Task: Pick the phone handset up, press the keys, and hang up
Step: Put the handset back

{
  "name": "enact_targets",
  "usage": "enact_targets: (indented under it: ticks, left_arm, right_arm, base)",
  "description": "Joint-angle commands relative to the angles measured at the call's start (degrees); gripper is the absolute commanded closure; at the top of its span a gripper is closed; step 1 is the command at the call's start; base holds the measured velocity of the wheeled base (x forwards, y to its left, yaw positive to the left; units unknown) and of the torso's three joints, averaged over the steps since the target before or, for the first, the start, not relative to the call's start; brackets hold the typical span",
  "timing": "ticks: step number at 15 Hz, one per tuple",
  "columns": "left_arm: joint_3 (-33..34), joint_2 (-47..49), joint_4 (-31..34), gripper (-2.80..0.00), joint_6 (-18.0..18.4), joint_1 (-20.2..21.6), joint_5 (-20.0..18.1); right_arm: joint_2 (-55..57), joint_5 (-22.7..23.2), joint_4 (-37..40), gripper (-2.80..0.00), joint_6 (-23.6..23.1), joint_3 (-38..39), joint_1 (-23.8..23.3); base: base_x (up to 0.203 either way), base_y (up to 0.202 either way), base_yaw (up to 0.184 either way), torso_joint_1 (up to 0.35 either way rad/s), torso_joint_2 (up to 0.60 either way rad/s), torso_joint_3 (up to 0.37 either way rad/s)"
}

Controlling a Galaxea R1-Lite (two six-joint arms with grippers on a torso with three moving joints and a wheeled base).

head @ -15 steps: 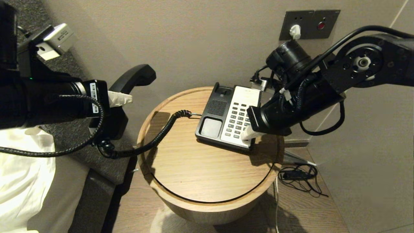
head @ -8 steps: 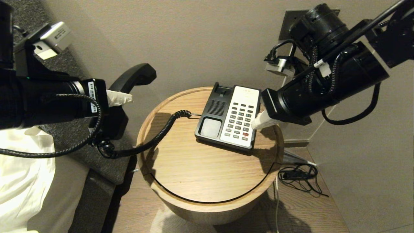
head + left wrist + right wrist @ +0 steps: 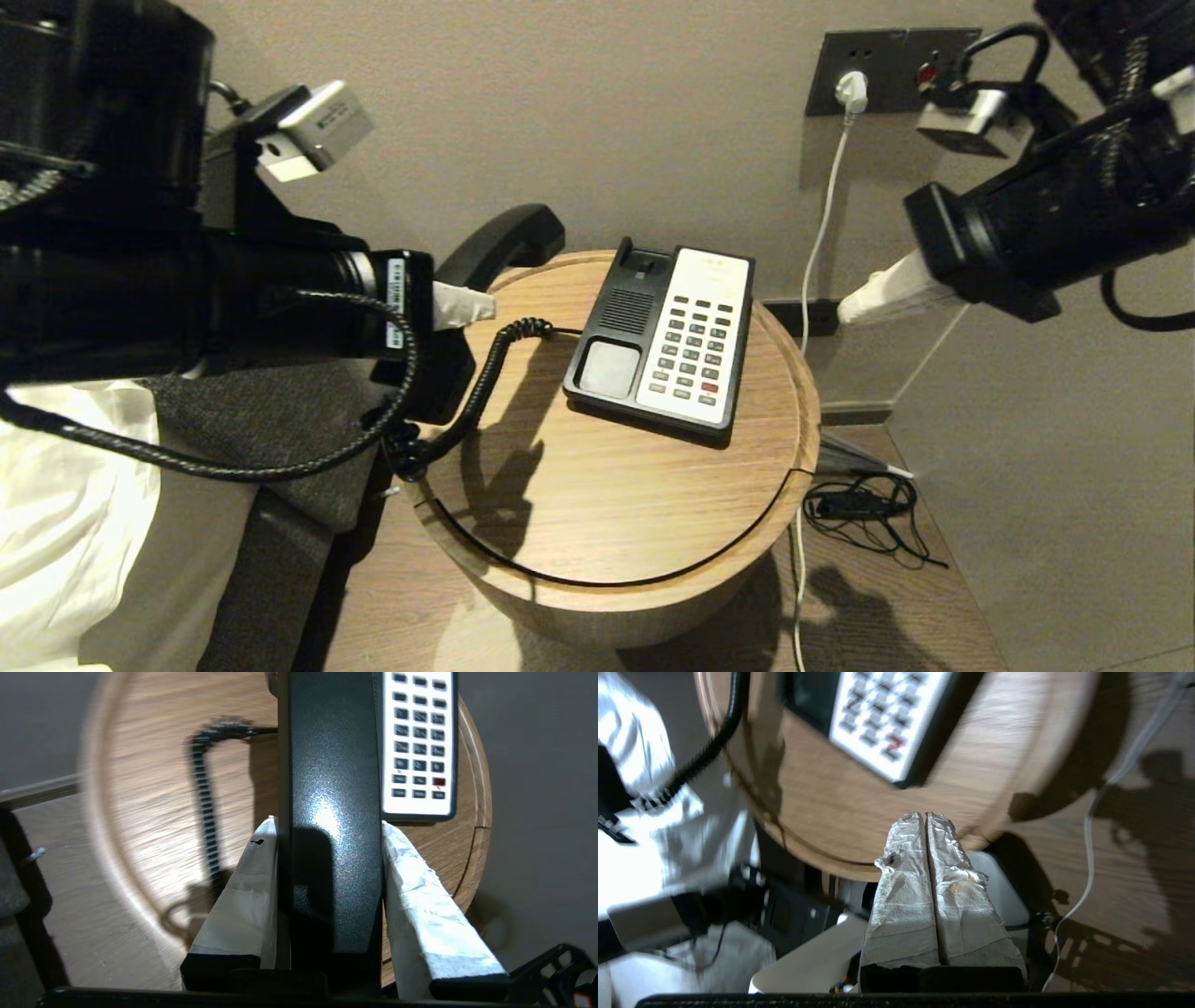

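Observation:
A black and white desk phone base (image 3: 667, 341) with a grey keypad sits on the round wooden table (image 3: 597, 504); its cradle side is bare. My left gripper (image 3: 467, 306) is shut on the black handset (image 3: 504, 245), held above the table's left edge; in the left wrist view the white-wrapped fingers (image 3: 252, 882) clamp the handset (image 3: 334, 788) on both sides, with the keypad (image 3: 418, 742) beyond. A coiled cord (image 3: 485, 373) runs from handset to base. My right gripper (image 3: 854, 308) is shut and empty, raised off the table's right side; in the right wrist view (image 3: 926, 819) the fingers touch.
A wall socket plate (image 3: 892, 70) holds a white plug whose cable (image 3: 817, 252) hangs down behind the table. A black cable bundle (image 3: 864, 509) lies on the floor at the right. White bedding (image 3: 65, 523) and a dark headboard are at the left.
My right gripper has lifted off the keypad and pulled back up to the right, clear of the table. My left gripper has carried the handset rightward, toward the phone base.

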Motion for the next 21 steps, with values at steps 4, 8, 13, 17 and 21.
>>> enact_targets:
  ticks: [4,8,13,17,21]
  left_arm:
    - [-4.8,8.3,0.0,0.00,2.2,-3.5,4.3]
    - [-9.9,14.8,-4.4,0.00,4.0,-5.6,8.3]
    - [-14.6,21.8,-6.8,0.00,4.4,-9.2,11.1]
    - [-15.2,24.2,-6.8,0.00,6.0,-9.5,14.7]
    - [-18.5,26.2,-6.8,0.00,6.0,-9.4,15.1]
  right_arm:
    - [-11.0,-0.7,2.3,0.00,1.7,0.5,-4.4]
    - [-17.2,-1.7,3.7,0.00,3.1,2.5,-5.4]
    - [-22.2,-3.9,3.9,0.00,3.7,5.4,-5.4]
    - [-24.7,-3.7,3.8,0.00,4.6,7.3,-5.5]
    - [-27.3,-3.6,3.8,0.00,4.8,9.6,-5.4]
  base:
    - [0.000,0.000,0.000,0.000,0.00,0.000]
    - [0.000,0.000,0.000,0.000,0.00,0.000]
    - [0.000,0.000,0.000,0.000,0.00,0.000]
    - [0.000,0.000,0.000,0.000,0.00,0.000]
    - [0.000,0.000,0.000,0.000,0.00,0.000]
